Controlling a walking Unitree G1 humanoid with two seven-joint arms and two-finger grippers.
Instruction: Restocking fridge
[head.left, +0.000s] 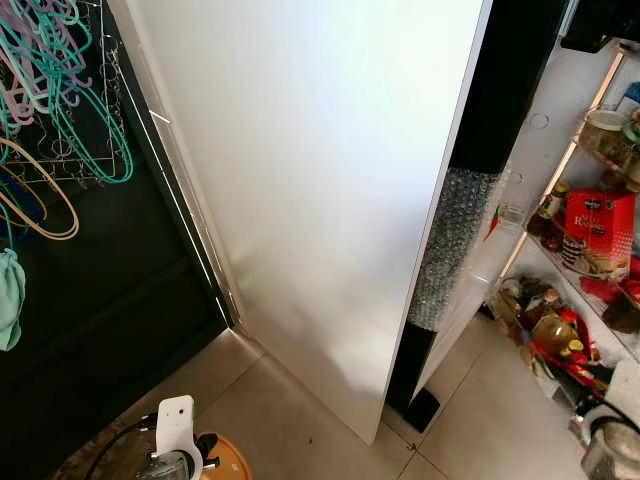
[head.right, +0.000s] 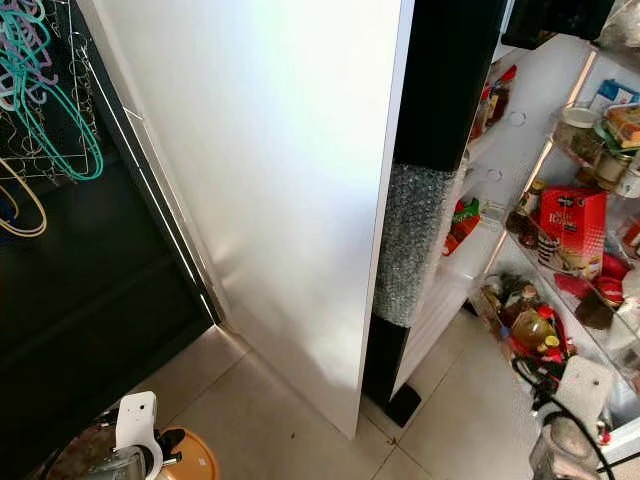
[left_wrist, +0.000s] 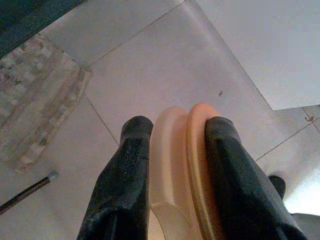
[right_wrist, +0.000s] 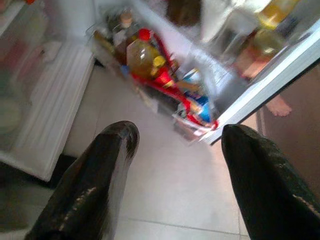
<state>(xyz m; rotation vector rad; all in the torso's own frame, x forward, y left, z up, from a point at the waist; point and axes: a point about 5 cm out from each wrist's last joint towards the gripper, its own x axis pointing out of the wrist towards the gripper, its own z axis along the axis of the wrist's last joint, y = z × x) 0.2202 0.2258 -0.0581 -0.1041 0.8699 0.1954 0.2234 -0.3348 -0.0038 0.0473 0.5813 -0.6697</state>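
Low at the near edge of the head views, the left gripper (left_wrist: 172, 150) is clamped on an orange plate (left_wrist: 197, 165) held edge-on, one black finger (left_wrist: 127, 170) pressed to its pale underside and the other to its orange face, above the pale tiled floor (head.left: 300, 420). Over on the other side, the right gripper (right_wrist: 175, 145) hangs with its two fingers wide apart and nothing between them, also above the tiles, pointing toward the bottom of the open fridge (head.right: 590, 330). Beyond the grippers stands a panel beside the fridge, and its broad white face and the fridge's black edge with a patch of bubble wrap (head.left: 450, 240) fill the middle of the scene. To the right, the lowest rack of the open fridge door holds a crowd of goods: a yellow oil bottle (right_wrist: 142, 55) with a red cap among dark bottles and red packets. On the shelf above sits a red box (head.left: 598, 232) beside a dark bottle (head.left: 548, 210), and higher still a glass jar (head.left: 603, 128). Far off to the robot's left, teal and pink hangers (head.left: 60, 90) hang on a wire rack against a dark wall.
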